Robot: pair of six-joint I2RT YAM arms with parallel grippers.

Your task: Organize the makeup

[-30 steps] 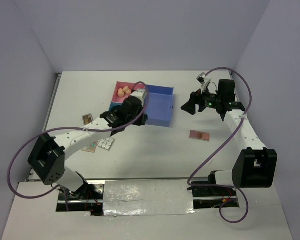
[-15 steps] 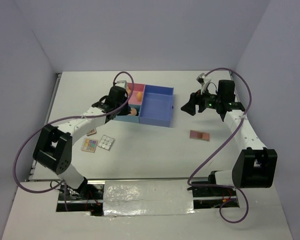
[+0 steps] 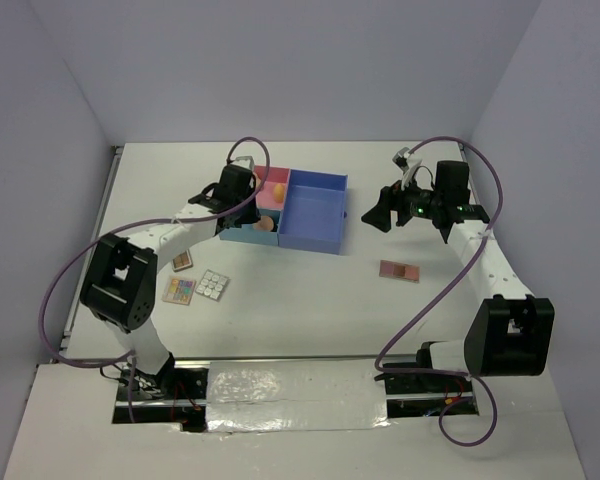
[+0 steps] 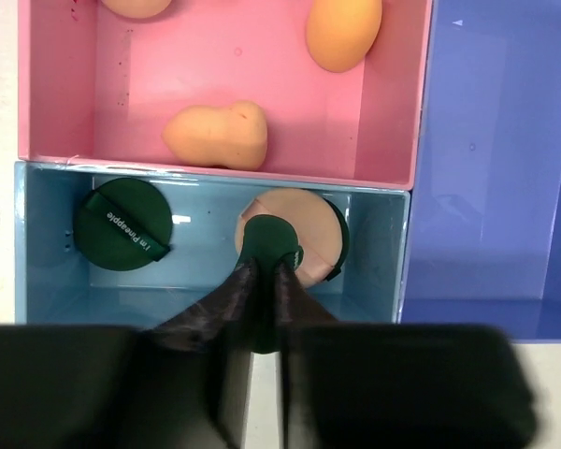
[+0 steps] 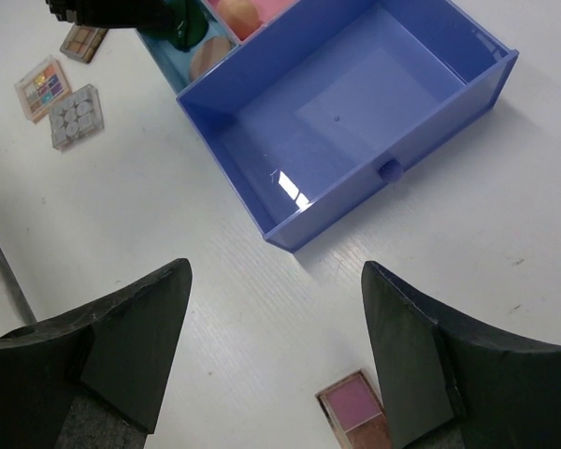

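Observation:
In the left wrist view my left gripper (image 4: 264,276) is shut on a dark green round compact (image 4: 269,241), held on edge over the tray's light blue compartment (image 4: 206,281). Below it lies a round peach puff (image 4: 309,234). A second dark green compact (image 4: 122,224) lies at that compartment's left. Peach sponges (image 4: 215,136) lie in the pink compartment (image 4: 75,94). My right gripper (image 5: 276,346) is open and empty above the table, with a pink eyeshadow palette (image 5: 355,412) under it. In the top view the left gripper (image 3: 238,190) is at the tray's left end and the right gripper (image 3: 375,215) is right of it.
The dark blue drawer (image 5: 421,140) holds nothing and sits between the arms. Three palettes (image 3: 183,261) (image 3: 178,290) (image 3: 212,286) lie on the table left of the tray, near the left arm. The pink palette (image 3: 399,271) lies at the right.
My left arm has swung left and back, from the tray's front to its left end over the light blue compartment. The right arm has not moved.

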